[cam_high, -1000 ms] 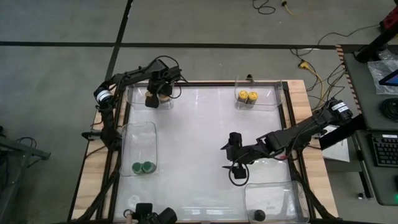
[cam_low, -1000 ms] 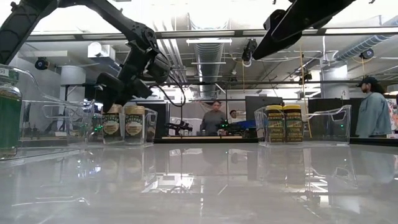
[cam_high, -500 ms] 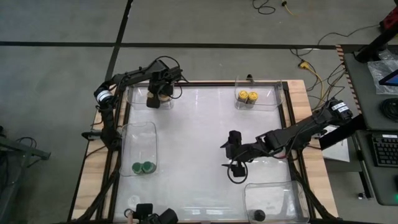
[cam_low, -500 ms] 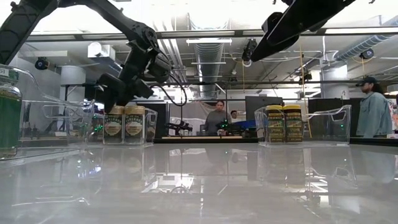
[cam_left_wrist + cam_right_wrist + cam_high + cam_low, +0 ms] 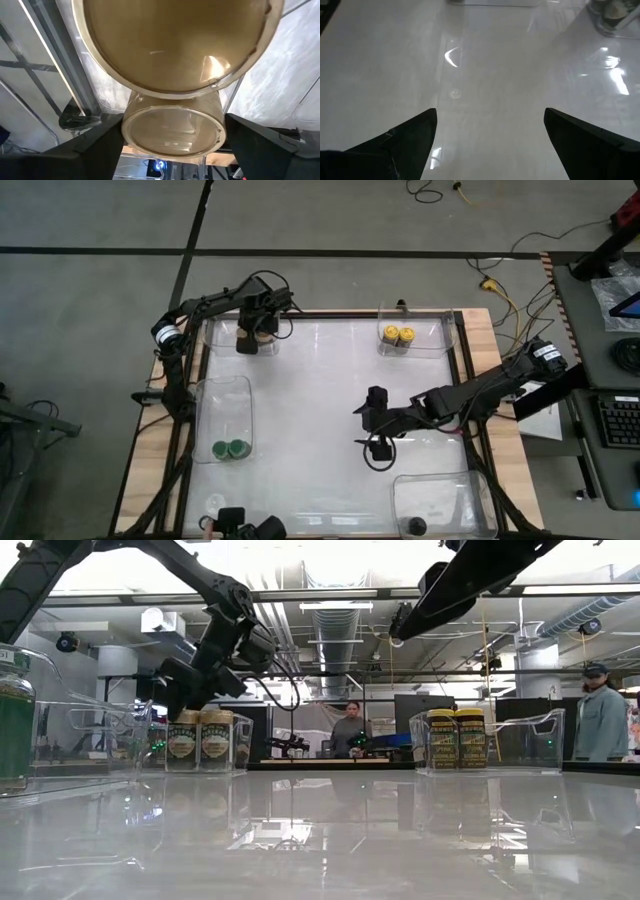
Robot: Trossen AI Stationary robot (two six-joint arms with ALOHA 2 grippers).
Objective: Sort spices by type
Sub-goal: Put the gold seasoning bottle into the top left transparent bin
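My left gripper [image 5: 247,340] hangs open over the far-left clear bin [image 5: 268,348]. Two tan-brown-lidded jars stand upright and side by side in this bin [image 5: 182,743] [image 5: 215,743]. In the left wrist view one tan lid [image 5: 175,45] fills the upper middle of the picture. The second jar [image 5: 172,132] sits between my open fingers [image 5: 95,145], with no touch that I can see. My right gripper [image 5: 376,448] hovers open over the bare middle of the table [image 5: 490,75] and holds nothing. Two yellow-lidded jars [image 5: 397,335], two green-lidded jars [image 5: 230,448] and one black-lidded jar [image 5: 417,526] each stand in their own bins.
Clear bins sit at the table's far left, far right [image 5: 440,330], left [image 5: 222,395] and near right [image 5: 450,490]. The white table top between them is open. People stand in the room beyond the far edge [image 5: 347,730] [image 5: 600,710].
My right gripper has drifted a little toward the table's far edge, still open. The jars have stayed where they were.
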